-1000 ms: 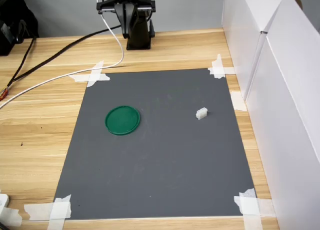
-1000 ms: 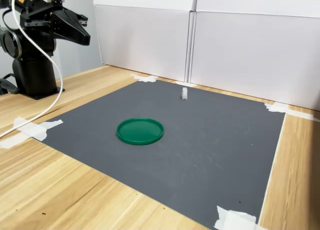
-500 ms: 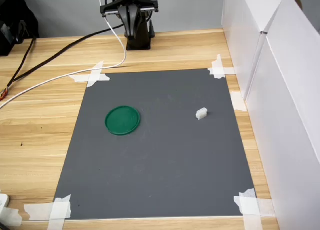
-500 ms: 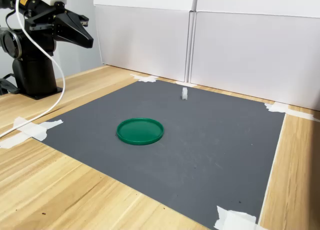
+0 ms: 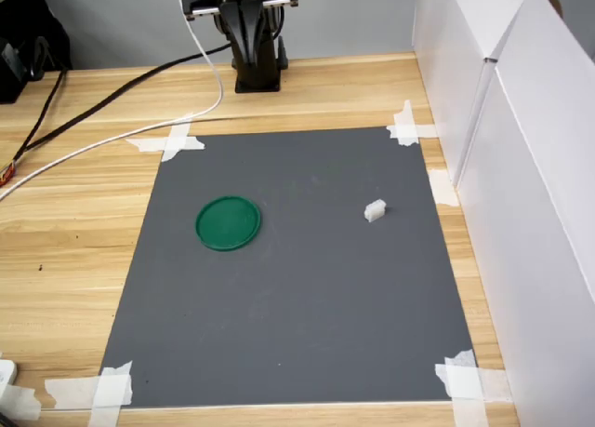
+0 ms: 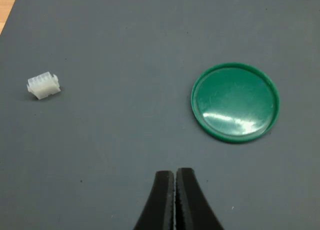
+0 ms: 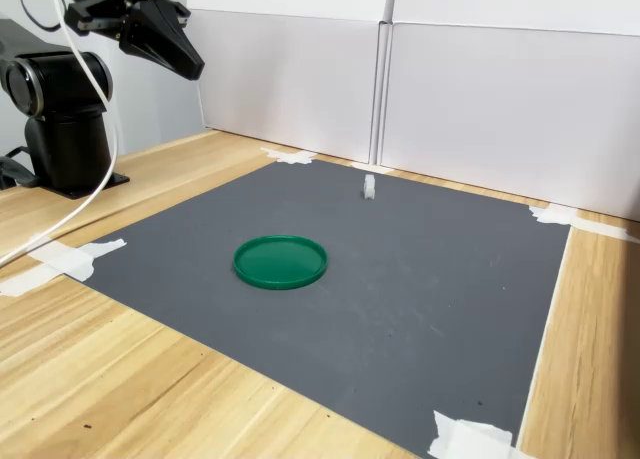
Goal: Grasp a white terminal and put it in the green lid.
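The white terminal lies on the dark grey mat, toward the first exterior view's right; it also shows as a small ribbed block in the wrist view and stands far back in the second exterior view. The green lid lies flat and empty on the mat, well apart from the terminal. My gripper hangs high near the arm's base, far from both. In the wrist view its black fingers are pressed together, with nothing between them.
The grey mat is taped at its corners to a wooden table. White panels wall off the first exterior view's right. The arm's base stands behind the mat, with a white cable and a black cable trailing off it.
The gripper has hardly moved from its place near the base. The terminal and lid have not moved.
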